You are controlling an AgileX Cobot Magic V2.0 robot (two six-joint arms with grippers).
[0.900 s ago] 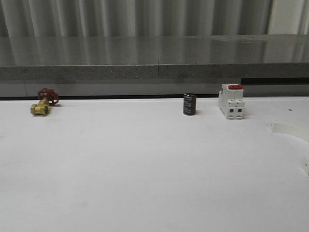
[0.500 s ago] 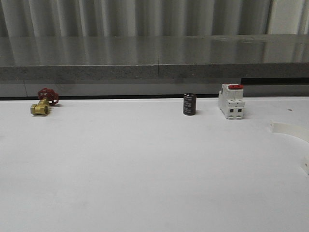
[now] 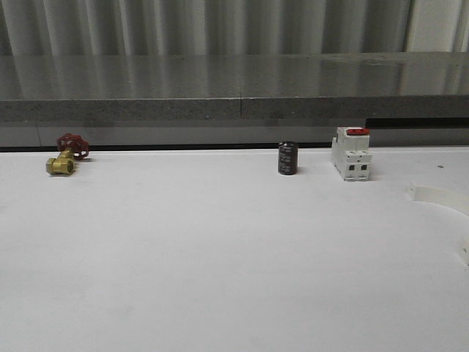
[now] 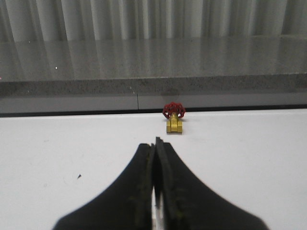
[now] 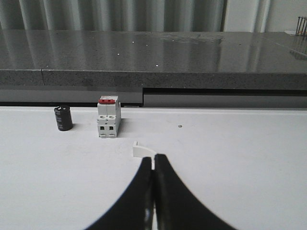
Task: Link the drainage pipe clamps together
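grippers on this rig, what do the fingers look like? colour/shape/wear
Both are matte black. In the left wrist view the left gripper has two broad fingers that curve inward and taper to narrow tips; yellowish-green grime or scuffing runs along their inner edges. The right gripper has the same flared, tapering black shape, with cleaner-looking surfaces. No cables, markings or labels are visible on either.

From my station, the left gripper (image 4: 156, 143) shows in its wrist camera with both dark fingers (image 4: 144, 163) pressed together, tips meeting, nothing held between them. It sits low over the table, pointing level and forward. The right gripper (image 5: 153, 159) shows in its own wrist camera in the same condition: dark fingers (image 5: 165, 184) closed tip to tip, nothing gripped, held low and level, pointing forward. I see only the fingers of either arm
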